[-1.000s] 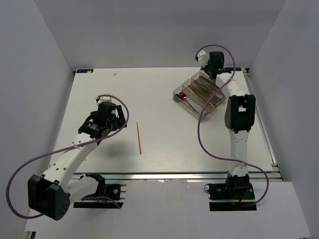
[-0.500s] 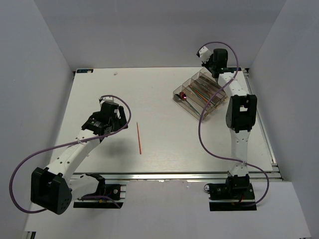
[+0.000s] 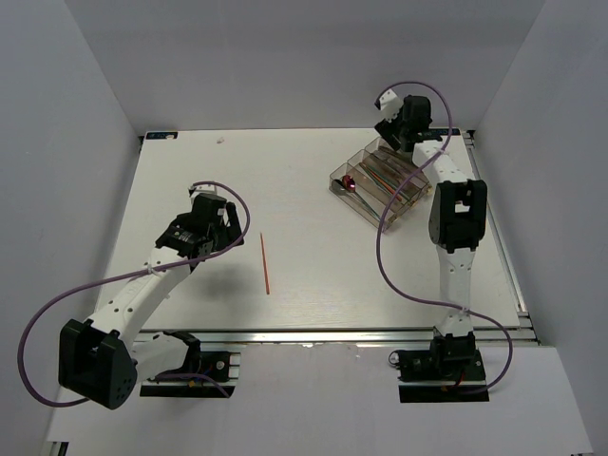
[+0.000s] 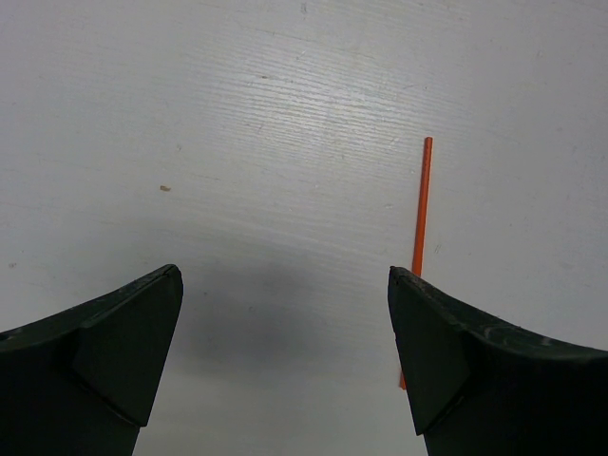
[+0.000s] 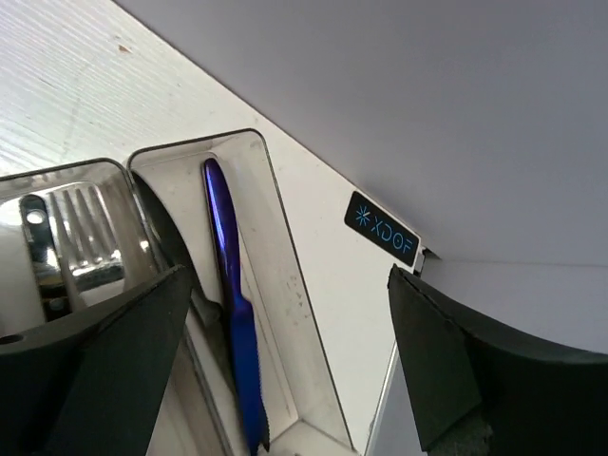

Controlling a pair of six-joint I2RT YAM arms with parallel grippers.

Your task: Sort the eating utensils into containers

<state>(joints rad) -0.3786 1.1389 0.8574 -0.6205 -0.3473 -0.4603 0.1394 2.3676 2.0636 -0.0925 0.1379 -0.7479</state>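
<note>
1 thin orange chopstick (image 3: 265,263) lay on the white counter (image 3: 313,247) just right of the left arm's fingers (image 4: 104,351), wide and empty, which probably needed to shift right and straddle its middle, while the right arm's fingers (image 5: 85,351) gaped over the smoky clear plastic tray (image 3: 353,159) far right.

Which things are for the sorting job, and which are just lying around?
For the job: orange chopstick, lying loose; tray; blue knife and silver fork, both in the tray.
Just there: purple cable; XDOF sticker; brown speck.
</note>
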